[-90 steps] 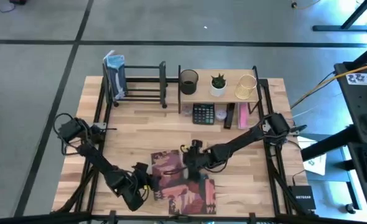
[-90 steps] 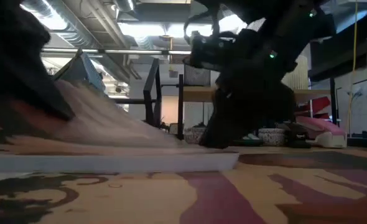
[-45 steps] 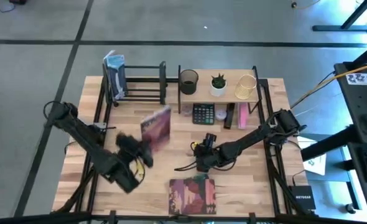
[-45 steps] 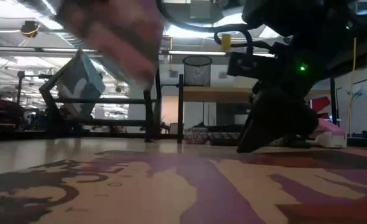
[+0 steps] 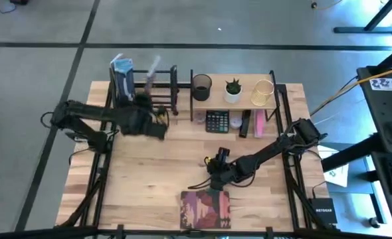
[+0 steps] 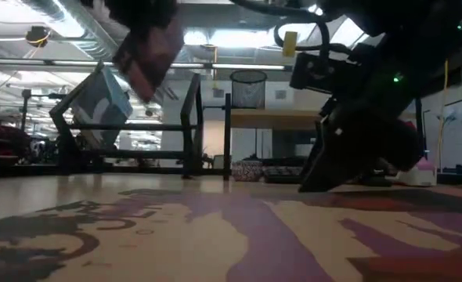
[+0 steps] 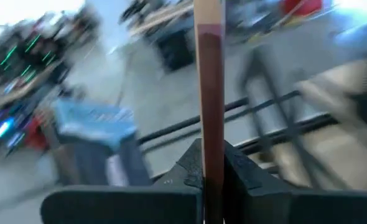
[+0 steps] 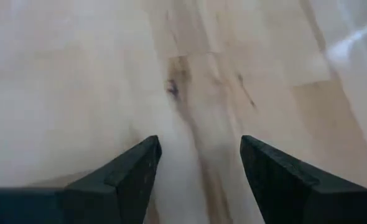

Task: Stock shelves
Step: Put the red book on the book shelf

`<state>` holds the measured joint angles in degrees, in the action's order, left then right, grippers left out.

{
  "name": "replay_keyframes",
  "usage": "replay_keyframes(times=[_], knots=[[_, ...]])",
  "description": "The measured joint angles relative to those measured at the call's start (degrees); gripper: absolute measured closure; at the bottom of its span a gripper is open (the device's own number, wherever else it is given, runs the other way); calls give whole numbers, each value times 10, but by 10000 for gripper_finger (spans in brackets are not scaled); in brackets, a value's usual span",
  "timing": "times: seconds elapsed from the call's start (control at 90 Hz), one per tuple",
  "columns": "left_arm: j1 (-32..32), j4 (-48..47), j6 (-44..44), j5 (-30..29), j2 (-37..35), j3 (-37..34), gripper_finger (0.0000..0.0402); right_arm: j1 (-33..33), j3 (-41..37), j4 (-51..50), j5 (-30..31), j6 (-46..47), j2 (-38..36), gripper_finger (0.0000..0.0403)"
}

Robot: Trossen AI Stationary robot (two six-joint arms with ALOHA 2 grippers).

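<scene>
From above, the black book rack (image 5: 149, 89) stands at the table's (image 5: 183, 153) far left corner, with a blue book (image 5: 121, 79) leaning at its left end. The light-wood shelf (image 5: 239, 96) stands beside it along the far edge, carrying a black mesh cup (image 5: 201, 86), a small plant (image 5: 233, 89) and a gold wire cup (image 5: 263, 92) on top, with a calculator (image 5: 216, 121) below. The left gripper (image 5: 151, 114) is at the front of the rack, holding a thin book (image 5: 152, 72) edge-up over the rack's bars. The right gripper (image 5: 212, 174) hangs over bare wood near the table's middle, just beyond a maroon-and-cream book (image 5: 205, 207) lying flat at the near edge.

From table height, the held book (image 6: 146, 48) tilts high above the rack (image 6: 129, 125), left of the mesh cup (image 6: 248, 88). The flat book (image 6: 215, 243) fills the foreground.

The left wrist view shows the fingers (image 7: 186, 171) clamped on the thin book's (image 7: 209, 93) lower edge, the book rising straight from between them, with the rack's bars (image 7: 258, 118) and the blue book (image 7: 93, 121) behind.

The right wrist view shows its fingers (image 8: 134, 171) spread apart over bare tabletop (image 8: 202, 81), holding nothing.
</scene>
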<state>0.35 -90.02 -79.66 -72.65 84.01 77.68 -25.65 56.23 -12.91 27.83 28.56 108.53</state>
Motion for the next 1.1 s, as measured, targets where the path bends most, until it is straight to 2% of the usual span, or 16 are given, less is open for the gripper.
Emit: replay_keyframes(times=[0.144, 0.244, 0.367, 0.533, 0.622, 0.833, 1.1], knots=[[78, 28, -19, 6, -36, -41, 401, 0, 0, 0, 0, 0, 0, 185], [114, 91, 18, 10, -58, -71, 401, 0, 0, 3, 0, -5, 0, 185], [154, 195, 104, 30, -82, -98, 401, 0, 0, 9, -4, -5, 0, 185], [230, 340, 260, 100, -86, -127, 401, 0, 0, 10, -5, -5, 0, 185], [272, 407, 307, 128, -86, -144, 401, 0, 0, 10, -5, -5, 0, 185], [345, 519, 343, 186, -87, -191, 401, -7, 0, 13, -11, -4, 0, 185], [370, 531, 319, 196, -86, -228, 368, -6, 1, 17, -20, -7, 0, 185]])
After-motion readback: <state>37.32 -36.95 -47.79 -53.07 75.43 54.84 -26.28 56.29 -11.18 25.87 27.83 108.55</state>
